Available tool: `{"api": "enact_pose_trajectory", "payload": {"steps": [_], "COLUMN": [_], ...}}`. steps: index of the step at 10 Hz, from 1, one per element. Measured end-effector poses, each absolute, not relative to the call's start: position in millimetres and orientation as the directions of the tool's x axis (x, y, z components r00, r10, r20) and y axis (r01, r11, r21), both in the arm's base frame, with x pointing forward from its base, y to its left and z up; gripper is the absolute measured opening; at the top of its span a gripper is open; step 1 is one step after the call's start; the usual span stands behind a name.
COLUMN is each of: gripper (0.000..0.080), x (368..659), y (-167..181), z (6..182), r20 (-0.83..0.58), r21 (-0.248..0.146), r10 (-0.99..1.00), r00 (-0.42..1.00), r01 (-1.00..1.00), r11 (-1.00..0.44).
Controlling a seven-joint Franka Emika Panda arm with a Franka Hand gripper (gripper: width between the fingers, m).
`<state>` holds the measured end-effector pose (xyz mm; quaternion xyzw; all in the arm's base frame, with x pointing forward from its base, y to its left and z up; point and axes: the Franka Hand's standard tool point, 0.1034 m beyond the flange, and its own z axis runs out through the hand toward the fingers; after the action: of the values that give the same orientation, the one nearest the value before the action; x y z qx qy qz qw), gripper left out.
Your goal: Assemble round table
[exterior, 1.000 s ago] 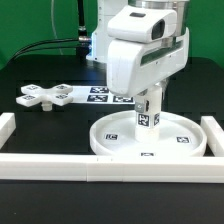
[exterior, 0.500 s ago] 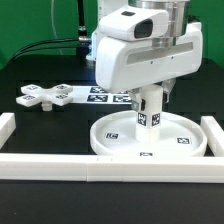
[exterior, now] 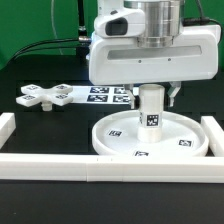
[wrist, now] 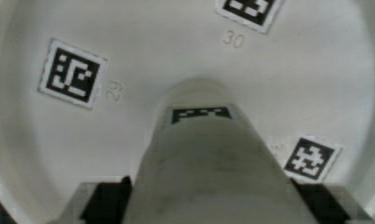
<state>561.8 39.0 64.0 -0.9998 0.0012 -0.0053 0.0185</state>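
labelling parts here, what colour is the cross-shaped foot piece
The foot piece is white with black-and-white square markers, best seen in the exterior view.

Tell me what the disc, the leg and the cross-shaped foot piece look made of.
The disc looks like white rigid plastic: smooth, faintly glossy moulded rim. The leg seems the same plastic, matte and even. The foot piece is likely the same; too small to judge finish.
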Motion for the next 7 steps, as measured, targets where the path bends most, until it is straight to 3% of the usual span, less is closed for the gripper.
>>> {"api": "enact_pose_trajectory", "payload": {"steps": [5,7], "gripper": [0.0409,0.0409], "x": [563.2,563.3], "y": [37.5,36.6], "z": [64.2,64.2], "r20": [0.009,-0.011], "r21": [-0.057,-0.075], "r10": [-0.277,-0.480], "r00": [0.961,0.877], "r01": [-0.276,-0.479], "r11": [-0.959,-0.874]}}
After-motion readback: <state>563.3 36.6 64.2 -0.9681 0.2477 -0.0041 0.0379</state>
